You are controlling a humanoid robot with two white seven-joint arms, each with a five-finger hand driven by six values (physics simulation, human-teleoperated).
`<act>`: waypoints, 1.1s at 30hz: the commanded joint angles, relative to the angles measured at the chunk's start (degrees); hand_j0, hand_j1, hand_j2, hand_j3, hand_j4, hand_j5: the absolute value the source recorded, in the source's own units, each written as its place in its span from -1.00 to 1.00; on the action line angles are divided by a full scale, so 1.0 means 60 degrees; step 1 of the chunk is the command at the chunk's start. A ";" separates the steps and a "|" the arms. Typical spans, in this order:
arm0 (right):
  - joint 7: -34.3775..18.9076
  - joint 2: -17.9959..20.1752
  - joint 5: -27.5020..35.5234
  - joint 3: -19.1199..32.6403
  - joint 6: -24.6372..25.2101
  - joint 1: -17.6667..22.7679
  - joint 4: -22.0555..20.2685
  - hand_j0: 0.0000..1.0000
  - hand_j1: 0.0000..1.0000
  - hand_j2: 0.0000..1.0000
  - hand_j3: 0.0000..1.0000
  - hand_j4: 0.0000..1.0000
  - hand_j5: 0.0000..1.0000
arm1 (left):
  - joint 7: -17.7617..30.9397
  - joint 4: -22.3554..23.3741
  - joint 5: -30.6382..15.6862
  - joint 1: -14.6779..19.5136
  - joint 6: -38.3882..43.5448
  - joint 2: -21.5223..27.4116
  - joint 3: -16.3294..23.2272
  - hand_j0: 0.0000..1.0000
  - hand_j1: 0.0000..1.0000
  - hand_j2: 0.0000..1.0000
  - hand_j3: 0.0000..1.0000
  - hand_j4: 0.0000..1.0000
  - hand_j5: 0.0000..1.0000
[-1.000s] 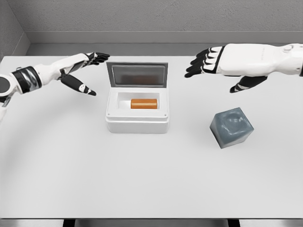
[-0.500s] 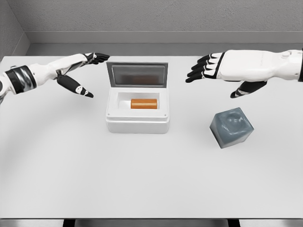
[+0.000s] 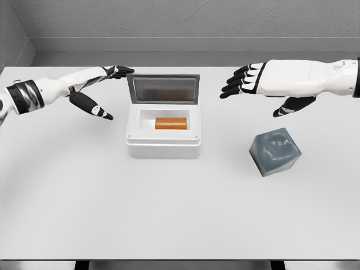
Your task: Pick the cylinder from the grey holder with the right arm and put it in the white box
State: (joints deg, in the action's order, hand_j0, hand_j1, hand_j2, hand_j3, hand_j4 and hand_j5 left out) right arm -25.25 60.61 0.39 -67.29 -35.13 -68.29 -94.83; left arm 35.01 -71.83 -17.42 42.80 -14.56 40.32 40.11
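An orange cylinder lies on its side inside the white box, whose grey lid stands open at the back. The grey holder sits on the table to the right, its top hollow holding nothing. My right hand hovers above and behind the holder, to the right of the box, fingers spread and holding nothing. My left hand reaches in from the left, its fingertips close to the lid's upper left corner, fingers spread and holding nothing.
The white table stretches wide in front of the box and holder. A grey wall runs behind the table's far edge.
My left hand has slid a little right, toward the lid's corner. My right hand has barely moved. The cylinder, box and holder have stayed put.
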 commanded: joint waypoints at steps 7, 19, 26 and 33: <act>0.0004 0.0035 0.0066 0.0024 0.0021 0.0117 0.0087 1.00 1.00 1.00 1.00 1.00 1.00 | -0.0002 -0.0332 -0.0056 -0.0132 -0.0006 0.0092 -0.0035 1.00 1.00 1.00 1.00 1.00 1.00; 0.0004 -0.0039 0.0066 0.0024 0.0021 0.0117 0.0102 1.00 1.00 1.00 1.00 1.00 1.00 | -0.0002 -0.0625 -0.0071 -0.0308 -0.0020 0.0444 -0.0152 1.00 1.00 1.00 1.00 1.00 1.00; 0.0004 -0.0039 0.0066 0.0024 0.0021 0.0161 0.0117 1.00 1.00 1.00 1.00 1.00 1.00 | -0.0002 0.0634 -0.0086 -0.0410 -0.0079 0.0532 -0.0430 1.00 1.00 1.00 1.00 1.00 1.00; 0.0004 0.0005 0.0051 0.0068 0.0021 0.0410 0.0117 1.00 1.00 1.00 1.00 1.00 1.00 | -0.0002 0.1821 -0.0232 -0.0410 -0.0079 0.0751 -0.0796 1.00 1.00 1.00 1.00 1.00 1.00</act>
State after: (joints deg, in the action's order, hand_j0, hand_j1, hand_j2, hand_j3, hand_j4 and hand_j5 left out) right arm -25.26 60.50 0.37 -67.08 -35.13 -65.74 -94.13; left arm 35.01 -62.82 -18.24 40.34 -15.06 44.54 35.98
